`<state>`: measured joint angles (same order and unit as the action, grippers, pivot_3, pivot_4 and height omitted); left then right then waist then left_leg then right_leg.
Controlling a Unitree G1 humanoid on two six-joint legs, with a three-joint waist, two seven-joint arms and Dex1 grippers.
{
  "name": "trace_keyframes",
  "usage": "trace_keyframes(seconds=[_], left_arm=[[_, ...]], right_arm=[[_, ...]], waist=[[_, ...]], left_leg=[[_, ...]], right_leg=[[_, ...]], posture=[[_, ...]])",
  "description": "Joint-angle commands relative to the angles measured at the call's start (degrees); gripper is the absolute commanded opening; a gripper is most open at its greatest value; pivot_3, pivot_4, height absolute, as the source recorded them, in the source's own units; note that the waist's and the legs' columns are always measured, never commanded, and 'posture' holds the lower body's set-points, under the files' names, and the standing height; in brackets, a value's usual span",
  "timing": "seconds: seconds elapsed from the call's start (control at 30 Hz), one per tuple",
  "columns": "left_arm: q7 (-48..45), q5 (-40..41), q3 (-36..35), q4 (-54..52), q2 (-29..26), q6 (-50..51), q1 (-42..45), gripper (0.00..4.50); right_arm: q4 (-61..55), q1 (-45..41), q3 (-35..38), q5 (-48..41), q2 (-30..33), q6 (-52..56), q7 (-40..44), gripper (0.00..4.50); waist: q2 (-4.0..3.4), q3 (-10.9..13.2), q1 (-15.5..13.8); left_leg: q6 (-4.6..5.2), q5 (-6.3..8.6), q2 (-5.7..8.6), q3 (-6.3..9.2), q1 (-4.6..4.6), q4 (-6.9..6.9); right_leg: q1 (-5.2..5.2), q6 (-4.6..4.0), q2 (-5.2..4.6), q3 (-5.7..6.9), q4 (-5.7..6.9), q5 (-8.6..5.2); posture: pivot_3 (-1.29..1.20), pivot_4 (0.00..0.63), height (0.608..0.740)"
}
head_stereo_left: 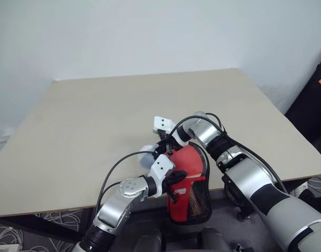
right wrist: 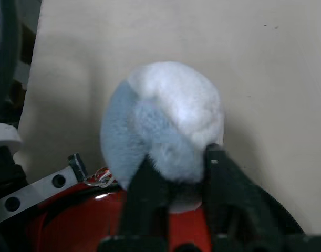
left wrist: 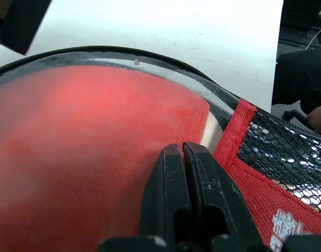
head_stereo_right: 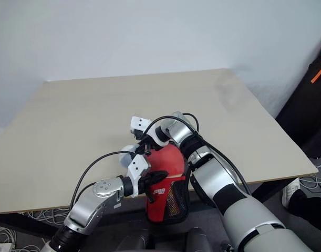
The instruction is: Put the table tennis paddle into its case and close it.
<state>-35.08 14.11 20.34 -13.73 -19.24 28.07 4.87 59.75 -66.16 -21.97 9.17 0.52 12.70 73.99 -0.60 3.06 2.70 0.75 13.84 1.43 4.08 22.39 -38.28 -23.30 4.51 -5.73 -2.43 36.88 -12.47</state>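
The table tennis paddle (head_stereo_left: 182, 163) is veiled by the case (head_stereo_left: 194, 202); its handle is hidden behind the mesh. The grey-blue fluffy ball (right wrist: 163, 123) is partly covered by the right gripper (right wrist: 176, 163) near the table (head_stereo_left: 97, 121) front edge.

1. the round red rubber-faced table tennis paddle (left wrist: 86, 152) is sitting inside the case, its red face showing through the clear side; a strip of its pale wooden handle is showing by the red edging where the mesh begins.
2. the paddle-shaped black fabric case with one clear plastic side (head_stereo_left: 189, 184) is hanging upright over the near edge of the table, its rounded end uppermost and its black mesh lower part with the red label hanging below the table edge. a black zip line is running around its rounded rim.
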Motion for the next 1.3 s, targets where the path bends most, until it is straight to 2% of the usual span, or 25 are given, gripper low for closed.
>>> trace_keyframes(seconds=[0.03,0.63,0.93,1.3], left_arm=[[0.1,-1.2,0.3,2.0,0.0,0.7,0.4,0.0],[0.5,-3.2,0.1,4.4,1.0,0.2,1.5,0.0],[0.3,-4.0,-0.1,4.7,1.7,0.3,1.4,0.0],[-0.1,-4.9,0.6,4.5,1.8,0.5,0.8,0.0]], right_arm=[[-2.6,0.5,-0.4,-0.1,0.4,1.3,2.1,0.02],[-3.2,-4.1,12.9,-10.5,-7.4,16.4,-6.0,0.02],[5.3,-7.9,21.4,-11.5,-10.2,12.7,-24.9,0.02],[9.6,-8.3,21.6,-10.0,-9.9,6.1,-34.8,0.02]], waist=[[0.0,0.0,0.0],[0.01,0.0,0.1],[-0.04,0.0,0.3],[0.16,-0.1,0.1]], left_leg=[[0.0,0.0,0.0,0.0,0.0,0.0],[-0.07,-0.04,-0.01,0.03,0.07,0.0],[-0.08,-0.05,0.0,0.06,0.11,0.02],[-0.09,-0.05,0.0,0.14,0.04,0.03]], right_leg=[[0.0,0.0,0.0,0.0,0.0,0.0],[-0.13,-0.07,0.02,-0.01,0.11,0.04],[-0.17,-0.08,0.03,0.0,0.11,0.05],[-0.06,-0.08,0.03,0.09,0.1,0.04]], posture=[[0.0,0.0,0.698],[0.0,0.0,0.698],[0.0,0.0,0.698],[0.0,0.0,0.698]])
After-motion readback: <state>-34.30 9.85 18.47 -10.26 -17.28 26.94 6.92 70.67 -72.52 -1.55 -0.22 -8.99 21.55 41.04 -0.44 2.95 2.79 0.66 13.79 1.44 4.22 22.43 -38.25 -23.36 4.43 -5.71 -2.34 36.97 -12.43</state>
